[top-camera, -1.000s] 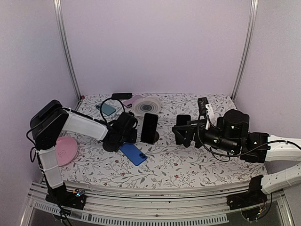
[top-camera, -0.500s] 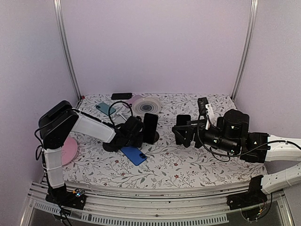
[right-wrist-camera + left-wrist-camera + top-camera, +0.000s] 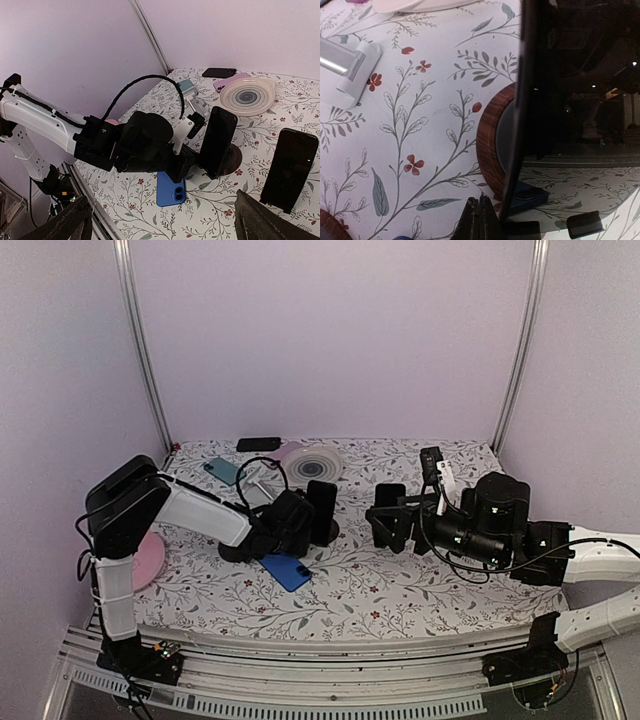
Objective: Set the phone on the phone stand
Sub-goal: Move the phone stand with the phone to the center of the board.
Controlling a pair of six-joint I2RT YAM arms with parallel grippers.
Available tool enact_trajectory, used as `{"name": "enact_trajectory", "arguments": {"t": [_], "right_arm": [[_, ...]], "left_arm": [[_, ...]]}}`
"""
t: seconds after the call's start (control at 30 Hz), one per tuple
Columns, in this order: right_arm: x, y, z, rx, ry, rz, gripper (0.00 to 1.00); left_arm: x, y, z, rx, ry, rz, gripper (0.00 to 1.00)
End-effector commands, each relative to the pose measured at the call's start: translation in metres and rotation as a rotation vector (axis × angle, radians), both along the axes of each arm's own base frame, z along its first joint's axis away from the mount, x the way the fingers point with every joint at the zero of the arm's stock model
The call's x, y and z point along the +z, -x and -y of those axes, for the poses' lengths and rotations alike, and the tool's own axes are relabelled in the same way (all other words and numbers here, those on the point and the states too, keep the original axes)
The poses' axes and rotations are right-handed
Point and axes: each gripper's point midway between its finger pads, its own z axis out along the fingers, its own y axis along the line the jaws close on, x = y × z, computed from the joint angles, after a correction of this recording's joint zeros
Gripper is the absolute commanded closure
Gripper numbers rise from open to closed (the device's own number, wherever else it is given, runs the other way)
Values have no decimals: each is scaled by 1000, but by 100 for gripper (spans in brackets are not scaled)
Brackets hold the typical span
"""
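- Since the tabletop (image 3: 420, 585) is walled at the back and both sides, with the arm bases along the bottom edge of the top view, open room lies mostly in the lower centre and lower right of its flowered cloth; the upper left is crowded with a white dish (image 3: 312, 464), a teal phone (image 3: 222, 471) and a small dark phone (image 3: 258, 444) by the rear wall
- Right arm lies low across the right of the frame, its right pincer (image 3: 392, 530) spread to its widest and holding nothing; I judge it parked aside to leave the work to the other arm, though a second black phone (image 3: 290, 167) stands upright just beside its fingers and a careless sweep could topple it
- Left arm reaches in from the left, and the left pincer (image 3: 480, 219) is fully closed on nothing, its joined tips low beside the phone's near edge; whether they touch it I cannot tell, but closed tips suit nudging or steadying rather than gripping
- Phone (image 3: 324, 506) sits at the centre of the top view, upright and slightly tilted on the phone stand (image 3: 488, 145), so the task looks all but done
- That stand's round wooden base offers little footing, so a push high on the phone could tip it
- Blue phone (image 3: 287, 570) lies flat just below the stand, narrowing the left arm's way out
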Motion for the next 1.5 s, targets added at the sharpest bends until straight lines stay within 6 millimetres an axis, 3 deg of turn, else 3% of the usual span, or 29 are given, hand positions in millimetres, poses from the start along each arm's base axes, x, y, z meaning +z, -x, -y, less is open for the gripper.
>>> {"name": "enact_trajectory", "arguments": {"t": [0.0, 0.33, 0.73, 1.47], "right_arm": [[11, -1, 0, 0, -29, 5, 1], [10, 0, 0, 1, -27, 3, 1], [10, -1, 2, -4, -23, 1, 1], [4, -1, 1, -3, -19, -11, 1]], "left_arm": [[-7, 9, 21, -43, 18, -28, 100], [-9, 10, 38, -70, 28, -31, 100], [-13, 9, 47, -86, 32, -36, 100], [-1, 22, 58, -106, 46, -22, 100]]}}
